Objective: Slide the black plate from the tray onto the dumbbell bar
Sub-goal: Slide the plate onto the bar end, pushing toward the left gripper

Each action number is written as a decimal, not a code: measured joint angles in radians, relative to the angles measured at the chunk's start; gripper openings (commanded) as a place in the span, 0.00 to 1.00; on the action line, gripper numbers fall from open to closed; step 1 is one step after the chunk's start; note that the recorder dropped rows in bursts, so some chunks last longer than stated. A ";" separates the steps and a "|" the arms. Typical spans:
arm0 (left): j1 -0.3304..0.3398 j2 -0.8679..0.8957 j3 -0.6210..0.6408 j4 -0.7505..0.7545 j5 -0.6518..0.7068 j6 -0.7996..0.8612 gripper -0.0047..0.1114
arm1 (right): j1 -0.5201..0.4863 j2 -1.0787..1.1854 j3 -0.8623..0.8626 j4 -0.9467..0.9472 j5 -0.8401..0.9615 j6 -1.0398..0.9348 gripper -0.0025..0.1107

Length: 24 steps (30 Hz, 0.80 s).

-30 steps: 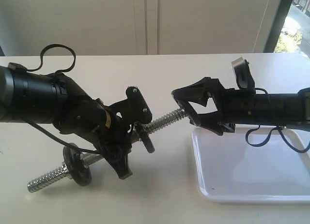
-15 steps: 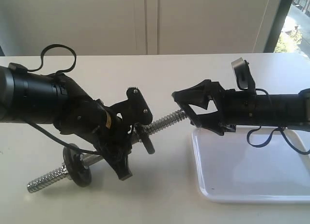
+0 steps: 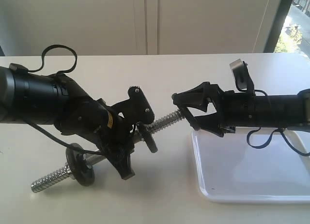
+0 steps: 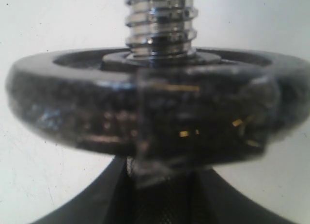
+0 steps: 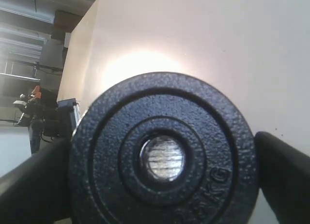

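Note:
In the exterior view my left gripper (image 3: 131,137) is shut on the middle of the dumbbell bar (image 3: 164,121), which slopes up to the right. One small black disc (image 3: 80,164) sits near the bar's low end. A second disc (image 3: 149,138) rests right beside my left fingers and fills the left wrist view (image 4: 145,112), with the threaded rod (image 4: 161,21) rising from it. My right gripper (image 3: 181,108) is shut on the black plate (image 3: 186,112), held edge-on at the bar's raised tip. In the right wrist view the plate (image 5: 213,137) faces the camera and the bar's end (image 5: 162,158) shows in its hole. The white tray (image 3: 252,180) lies under the right arm.
The white table (image 3: 160,200) runs to a pale wall (image 3: 145,21) behind. A window edge (image 3: 290,21) shows at far right. A cable loop (image 3: 58,52) stands up from the left arm, and cables (image 3: 271,137) hang off the right arm above the tray.
The left arm has barely moved the bar. The right gripper has barely moved.

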 measured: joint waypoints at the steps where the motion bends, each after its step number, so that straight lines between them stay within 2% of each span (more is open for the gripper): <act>1: 0.000 0.000 0.000 0.000 0.000 0.000 0.04 | 0.000 0.000 0.000 0.000 0.002 0.002 0.02; 8: 0.000 0.000 0.000 0.000 0.008 -0.004 0.04 | 0.038 0.024 0.000 0.034 0.013 0.011 0.02; 15: 0.004 -0.008 0.000 0.004 0.089 -0.006 0.04 | 0.087 0.031 0.000 0.044 -0.016 0.017 0.02; 24: -0.005 -0.010 0.000 -0.001 0.046 -0.012 0.04 | 0.109 0.036 0.000 0.020 0.003 0.106 0.02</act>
